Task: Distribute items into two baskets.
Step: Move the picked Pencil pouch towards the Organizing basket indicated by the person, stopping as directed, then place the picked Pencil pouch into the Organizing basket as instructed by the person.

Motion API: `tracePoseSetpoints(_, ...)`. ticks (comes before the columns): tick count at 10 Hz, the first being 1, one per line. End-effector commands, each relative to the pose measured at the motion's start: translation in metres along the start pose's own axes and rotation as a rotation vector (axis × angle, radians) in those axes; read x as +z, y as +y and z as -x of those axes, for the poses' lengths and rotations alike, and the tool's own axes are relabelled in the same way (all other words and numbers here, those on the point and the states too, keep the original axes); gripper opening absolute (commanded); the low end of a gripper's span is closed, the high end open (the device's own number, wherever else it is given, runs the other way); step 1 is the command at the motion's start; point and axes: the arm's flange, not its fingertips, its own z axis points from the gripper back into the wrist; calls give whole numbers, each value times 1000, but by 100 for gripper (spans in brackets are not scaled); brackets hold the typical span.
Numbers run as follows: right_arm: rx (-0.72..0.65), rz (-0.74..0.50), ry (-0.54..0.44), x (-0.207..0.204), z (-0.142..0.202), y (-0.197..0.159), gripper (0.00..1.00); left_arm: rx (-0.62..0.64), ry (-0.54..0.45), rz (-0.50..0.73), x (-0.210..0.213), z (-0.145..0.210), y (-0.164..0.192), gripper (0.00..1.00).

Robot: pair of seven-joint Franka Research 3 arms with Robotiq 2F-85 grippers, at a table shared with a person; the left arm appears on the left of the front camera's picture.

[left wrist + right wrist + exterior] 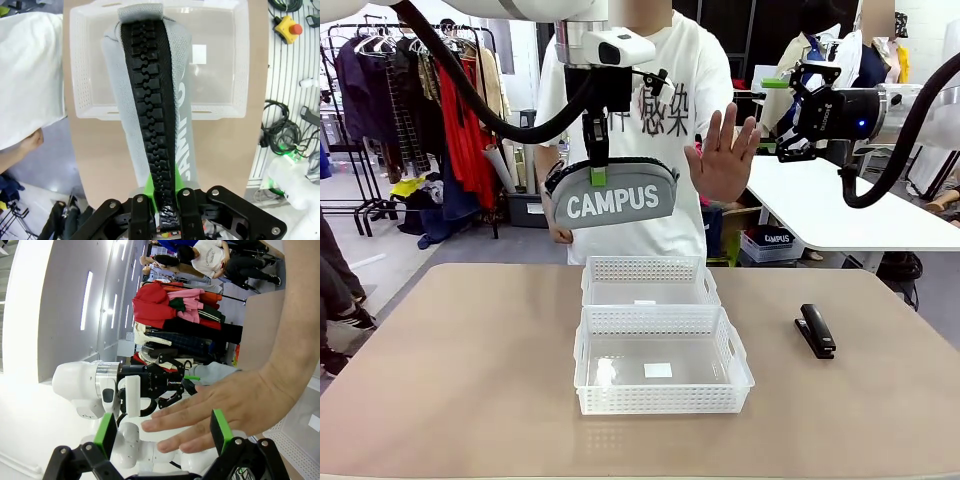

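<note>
Tan table (470, 380), grey CAMPUS pouch (612, 200), black zipper (152, 125)

Grey pouch (612, 200) hangs above two white baskets (655, 398), black stapler (816, 330) lying beside.

- The pouch (615, 200) is finished in grey fabric, and "CAMPUS" is printed on it in white capitals.
- The zipper (152, 115) of the pouch is made in black, with a blocky toothed pattern.
- The near basket (663, 400) and the far basket (645, 268) are moulded in translucent white. Their walls are perforated in a fine lattice.
- The stapler (816, 330) is coloured black throughout.
- The table (450, 380) is surfaced in plain light brown.
- The left gripper (597, 178) and the right gripper (162, 432) are finished in black and fitted with green pads (105, 432).
- The person's T-shirt (700, 60) is white and printed with grey characters.
</note>
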Motion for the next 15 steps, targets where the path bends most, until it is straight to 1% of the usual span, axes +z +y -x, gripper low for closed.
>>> tracePoseSetpoints(1, 1, -4, -1, -1, 1, 1, 100, 0, 1, -6, 2, 1, -1, 0)
tracePoseSetpoints(15, 1, -4, -1, -1, 1, 1, 100, 0, 1, -6, 2, 1, -1, 0)
